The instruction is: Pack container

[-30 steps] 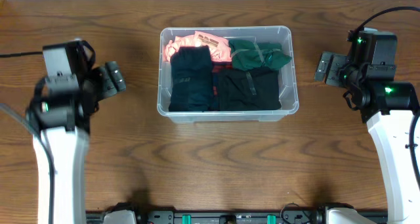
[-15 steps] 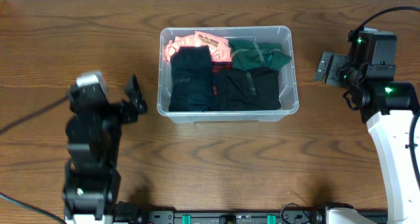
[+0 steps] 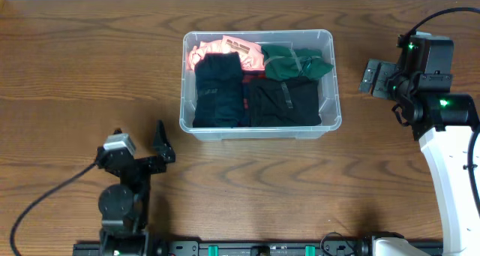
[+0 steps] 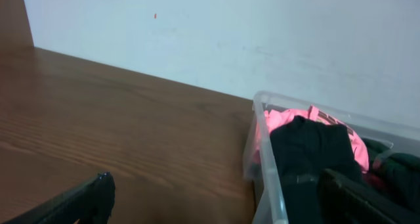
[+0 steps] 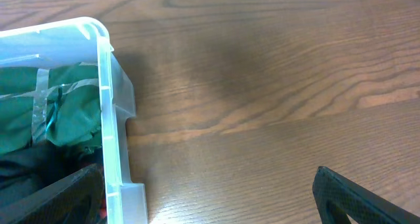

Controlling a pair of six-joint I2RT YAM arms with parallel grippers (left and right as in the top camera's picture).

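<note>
The clear plastic container (image 3: 331, 98) stands at the table's middle back. It holds folded clothes: pink (image 3: 232, 49), dark navy (image 3: 217, 87), green (image 3: 296, 61) and black (image 3: 285, 102). My left gripper (image 3: 150, 145) is open and empty, raised near the front left, apart from the container. In the left wrist view (image 4: 216, 211) the container's rim (image 4: 261, 135) lies ahead to the right. My right gripper (image 3: 373, 77) is open and empty, just right of the container. In the right wrist view (image 5: 207, 204) the container's corner (image 5: 108, 106) is on the left.
The brown wooden table (image 3: 90, 53) spreads around the container. A pale wall (image 4: 262, 27) stands behind the table's far edge. A black cable (image 3: 45, 200) trails from the left arm at the front left. A rail (image 3: 262, 248) runs along the front edge.
My left arm has drawn back from the table's left side toward the front edge and folded back, still well above the table. The right arm and the container have not moved.
</note>
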